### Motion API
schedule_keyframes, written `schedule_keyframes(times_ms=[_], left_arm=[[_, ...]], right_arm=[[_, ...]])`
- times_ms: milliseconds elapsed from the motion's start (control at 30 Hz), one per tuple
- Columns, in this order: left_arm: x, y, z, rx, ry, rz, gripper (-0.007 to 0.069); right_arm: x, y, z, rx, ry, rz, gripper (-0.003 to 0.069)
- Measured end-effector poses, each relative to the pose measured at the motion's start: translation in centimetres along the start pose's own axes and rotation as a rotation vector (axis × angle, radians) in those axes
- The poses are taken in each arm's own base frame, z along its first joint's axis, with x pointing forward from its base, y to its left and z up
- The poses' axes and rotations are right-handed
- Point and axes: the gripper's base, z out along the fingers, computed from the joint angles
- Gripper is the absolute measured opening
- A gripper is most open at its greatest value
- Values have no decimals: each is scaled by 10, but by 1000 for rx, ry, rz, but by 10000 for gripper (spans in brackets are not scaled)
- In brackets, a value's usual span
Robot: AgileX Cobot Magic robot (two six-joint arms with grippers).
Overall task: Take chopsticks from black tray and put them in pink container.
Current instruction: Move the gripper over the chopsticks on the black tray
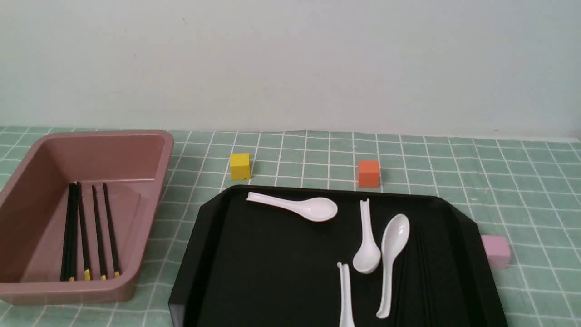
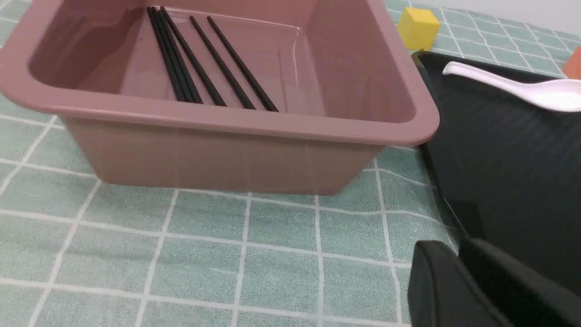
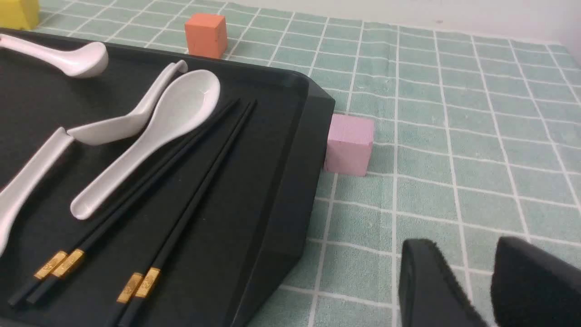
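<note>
- Front view: raised camera at the near side, facing forward and slightly downward across the checked cloth [image 1: 499,181] to the wall [image 1: 290,59]. This is the widest framing. It holds the pink container [image 1: 150,150] and the black tray [image 1: 272,272], whose near edge is cropped.
- Left wrist view: low and close, looking obliquely over the container's rim.
- Right wrist view: low and close, looking obliquely along the tray's right side.
- Overlap: all three views share the far white spoon [image 1: 295,206], the yellow cube [image 1: 240,165] and the orange cube [image 1: 368,173].
</note>
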Motion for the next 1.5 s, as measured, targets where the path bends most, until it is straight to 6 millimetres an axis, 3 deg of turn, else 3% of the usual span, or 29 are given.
schedule_keyframes(times_ms=[1133, 1333, 1500], left_arm=[[0, 0, 0, 0, 0, 0, 82], [0, 0, 0, 0, 0, 0, 82], [0, 0, 0, 0, 0, 0, 83]], right_arm=[[-1, 0, 0, -5, -6, 29, 240], [-4, 12, 0, -151, -9, 709, 240], [-7, 15, -1, -193, -6, 885, 240]])
